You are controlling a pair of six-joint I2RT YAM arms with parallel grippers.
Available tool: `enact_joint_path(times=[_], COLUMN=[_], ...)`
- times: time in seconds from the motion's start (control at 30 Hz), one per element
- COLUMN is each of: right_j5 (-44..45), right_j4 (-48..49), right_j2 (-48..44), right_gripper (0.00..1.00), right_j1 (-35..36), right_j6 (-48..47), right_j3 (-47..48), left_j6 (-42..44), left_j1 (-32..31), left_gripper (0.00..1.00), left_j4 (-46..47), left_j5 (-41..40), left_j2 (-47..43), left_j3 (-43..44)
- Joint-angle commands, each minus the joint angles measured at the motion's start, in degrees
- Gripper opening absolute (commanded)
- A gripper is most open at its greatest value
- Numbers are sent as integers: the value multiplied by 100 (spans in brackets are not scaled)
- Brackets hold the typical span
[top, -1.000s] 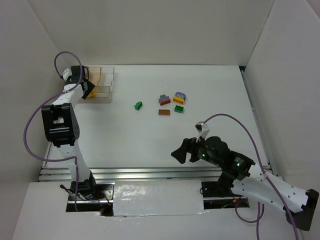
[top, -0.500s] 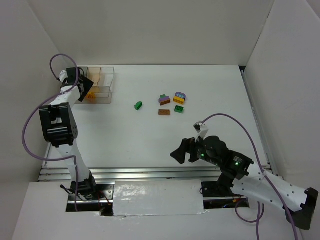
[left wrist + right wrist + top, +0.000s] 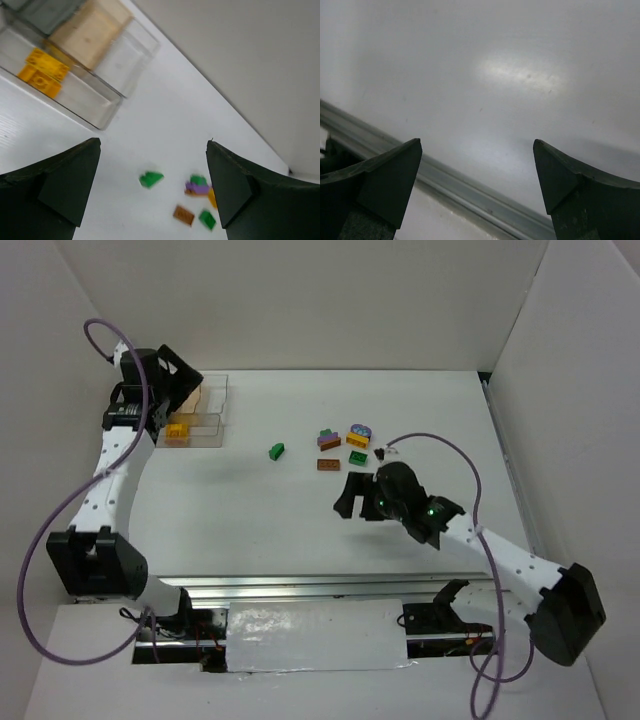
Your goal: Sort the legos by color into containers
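Note:
The clear tray of containers [image 3: 212, 406] stands at the back left, and two orange legos [image 3: 177, 430] lie in its front left cell, also seen in the left wrist view as orange legos [image 3: 42, 73] inside the tray [image 3: 107, 107]. My left gripper [image 3: 178, 380] hovers over the tray, open and empty; its jaws [image 3: 153, 141] frame legos further off on the table. A green lego [image 3: 277, 451] lies alone mid-table. Further right is a cluster: green on purple [image 3: 328, 439], purple [image 3: 361, 430], orange [image 3: 357, 441], green [image 3: 358, 458], brown [image 3: 328, 464]. My right gripper [image 3: 352, 502] is open and empty just in front of the cluster.
White walls close in the table on the left, back and right. A metal rail [image 3: 470, 185] runs along the near edge, below the right gripper [image 3: 476, 142]. The left arm's purple cable [image 3: 50, 530] loops at the far left.
My left gripper opened and rose from the tray, leaving an orange lego in the front left cell. My right arm swung forward and up toward the cluster, still open.

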Motion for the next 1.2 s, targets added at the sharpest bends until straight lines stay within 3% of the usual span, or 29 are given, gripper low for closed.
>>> enact_joint_path(times=[0.0,0.1,0.3,0.43,0.53,0.63,0.9,1.17], right_j5=[-665,-157,1302,1417,1531,1567,1971,1620], right_j4=[571,142,-676,-966,-1264,-1659,-1880,-2083], right_j2=[833,1869,4049,5116,5837,6793,7297,7657], right_gripper=[100,100,100,100,100,100,100,99], right_j1=[-768,-954,-1314,-1665,-1832,-1921,-2052,-2202], right_j6=[-265,-300,182,376,271,25,-371,-511], right_j3=[600,1461,3535,4792,5565,6514,7333,7676], left_j6=[637,1067,2113,2675,2590,2572,2660,2677], left_j1=[-341,-359,-763,-825,-974,-1203,-1203,-1203], left_gripper=[99,100,100,99,100,99,99,100], left_j4=[-601,-795,-1041,-1120,-1050,-927,-997,-979], left_j5=[586,1605,2067,1858,1348,1338,1663,1725], left_j2=[-881,-1452,-2621,-3282,-3870,-4275,-4100,-4188], left_j3=[-120,-602,-1999,-2886,-3344,-3372,-3311,-3337])
